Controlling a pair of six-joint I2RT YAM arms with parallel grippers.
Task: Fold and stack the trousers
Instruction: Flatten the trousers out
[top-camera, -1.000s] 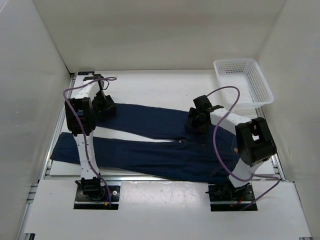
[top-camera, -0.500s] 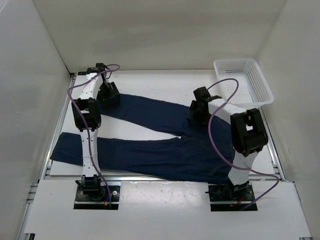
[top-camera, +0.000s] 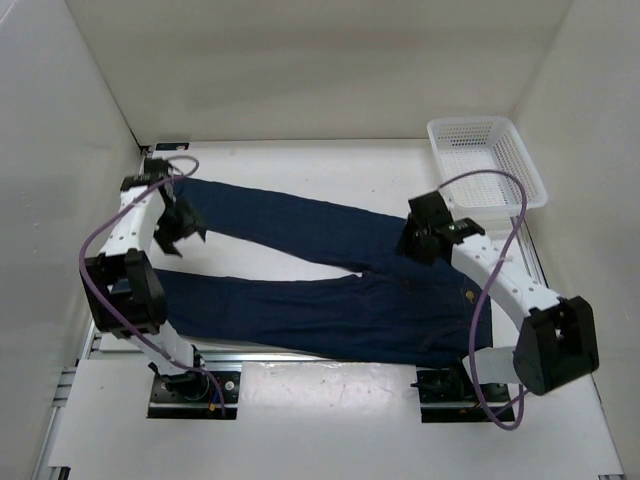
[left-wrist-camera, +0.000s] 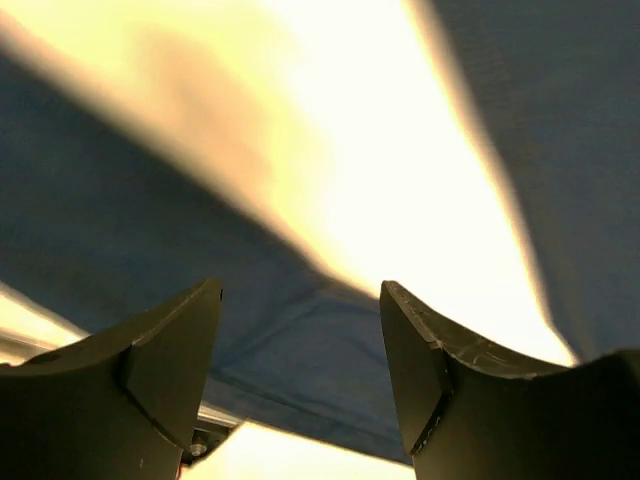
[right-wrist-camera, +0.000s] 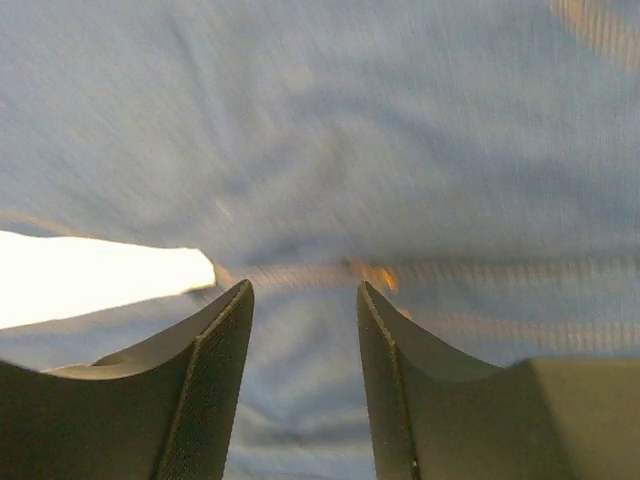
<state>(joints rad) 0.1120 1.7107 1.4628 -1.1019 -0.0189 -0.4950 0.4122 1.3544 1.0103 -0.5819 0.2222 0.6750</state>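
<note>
White walls box the table; jeans span it, basket far right. Left gripper and right gripper hover, jaws apart, empty.

Trousers: dark navy denim cloth, matt, with a fine woven grain up close. Basket: white plastic mesh with a slight sheen. Surface: white, smooth, matt. Fingers: black, matt, hard plastic look, with finely textured inner faces and a few scuffs.
</note>
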